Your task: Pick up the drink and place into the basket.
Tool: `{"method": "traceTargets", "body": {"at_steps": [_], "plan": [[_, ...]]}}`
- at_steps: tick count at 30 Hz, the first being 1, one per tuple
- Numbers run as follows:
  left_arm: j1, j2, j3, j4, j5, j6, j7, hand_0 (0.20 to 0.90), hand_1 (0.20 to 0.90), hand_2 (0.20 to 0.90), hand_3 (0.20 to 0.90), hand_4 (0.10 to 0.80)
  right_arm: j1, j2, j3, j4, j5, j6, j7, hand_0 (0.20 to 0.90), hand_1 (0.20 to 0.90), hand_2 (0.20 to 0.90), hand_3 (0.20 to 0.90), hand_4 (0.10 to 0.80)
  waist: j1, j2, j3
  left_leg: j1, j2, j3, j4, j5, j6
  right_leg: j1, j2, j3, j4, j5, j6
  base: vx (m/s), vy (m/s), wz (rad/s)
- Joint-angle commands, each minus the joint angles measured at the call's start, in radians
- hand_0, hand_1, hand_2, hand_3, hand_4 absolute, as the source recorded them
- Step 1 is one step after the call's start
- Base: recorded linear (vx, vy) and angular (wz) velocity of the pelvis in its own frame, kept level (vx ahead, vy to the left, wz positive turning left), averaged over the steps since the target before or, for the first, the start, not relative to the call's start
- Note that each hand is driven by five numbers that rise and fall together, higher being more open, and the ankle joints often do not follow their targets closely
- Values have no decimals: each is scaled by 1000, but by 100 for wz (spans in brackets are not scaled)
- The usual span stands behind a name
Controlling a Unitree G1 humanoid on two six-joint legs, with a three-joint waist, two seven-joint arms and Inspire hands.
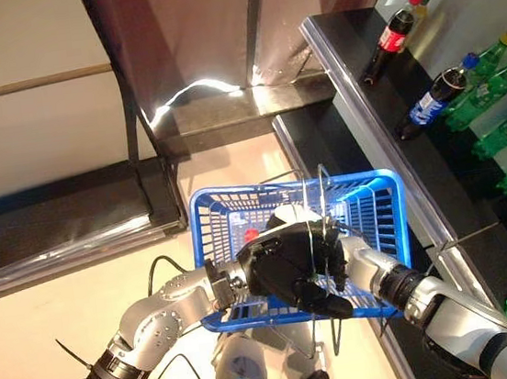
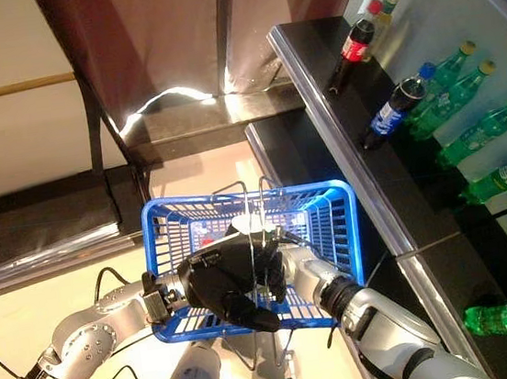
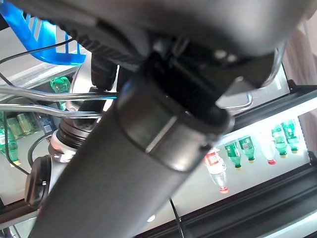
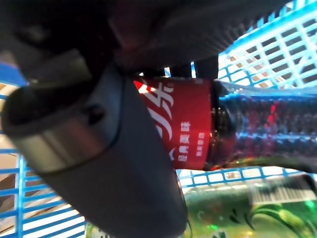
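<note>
Right hand (image 4: 99,163): wrapped round a red-label cola bottle (image 4: 198,121), low over the blue basket (image 1: 382,215).
Left hand (image 1: 287,273): curled on the basket's wire handle (image 1: 315,202), holding it up.
Bottle: lying sideways inside the basket mesh, above a green bottle (image 4: 233,210) already there.
Outward: shelf of drinks (image 1: 491,91) at two o'clock.
Risk: if the fingers release while the handle sways, the bottle could knock the green one or roll against the wall.
</note>
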Motion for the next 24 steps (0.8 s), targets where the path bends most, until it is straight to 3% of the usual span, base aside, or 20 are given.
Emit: {"method": "traceTargets", "body": {"at_steps": [1, 6, 7, 8, 9, 10, 24], "plan": [[-68, -226, -48, -249, -168, -124, -209, 300, 300, 300, 200, 100, -80, 47, 77, 75, -31, -15, -43, 300, 300, 300, 200, 100, 10, -10, -355, 15, -50, -28, -52, -28, 31, 37, 53, -3, 15, -59, -14, 0, 0, 0], [-67, -226, -48, -253, -172, -123, -209, 300, 300, 300, 200, 100, -72, 52, 74, 90, -35, -2, -40, 300, 300, 300, 200, 100, 10, -8, -356, 16, -53, -30, -52, -27, 33, 37, 53, -2, 16, -57, -14, 0, 0, 0], [-65, -229, -50, -253, -170, -124, -209, 300, 300, 300, 200, 100, -71, 55, 73, 98, -37, 5, -39, 486, 486, 486, 417, 317, 9, -8, -358, 16, -54, -29, -52, -27, 33, 37, 53, -2, 16, -58, -14, 0, 0, 0], [-64, -230, -49, -256, -173, -120, -207, 300, 300, 300, 200, 100, -69, 58, 72, 106, -38, 6, -41, 571, 571, 571, 516, 416, 10, -7, -358, 16, -54, -30, -52, -26, 34, 36, 52, -2, 17, -58, -14, 0, 0, 0], [-64, -231, -48, -257, -172, -119, -206, 300, 300, 300, 200, 100, -69, 61, 71, 113, -38, 8, -44, 754, 754, 754, 730, 630, 10, -6, -358, 16, -54, -29, -52, -26, 34, 36, 52, -1, 18, -58, -14, 0, 0, 0], [-66, -231, -48, -258, -174, -118, -204, 300, 300, 300, 200, 100, -67, 63, 71, 119, -40, 7, -47, 900, 900, 900, 900, 800, 10, -6, -357, 16, -54, -29, -52, -26, 34, 35, 52, -1, 19, -58, -14, 0, 0, 0], [-69, -239, -51, -254, -179, -119, -184, 300, 300, 300, 200, 100, -57, 74, 62, 134, -38, 13, -54, 900, 900, 900, 900, 800, 8, -5, -359, 19, -53, -25, -52, -27, 37, 37, 54, -2, 17, -57, -15, 0, 0, 0]]}}
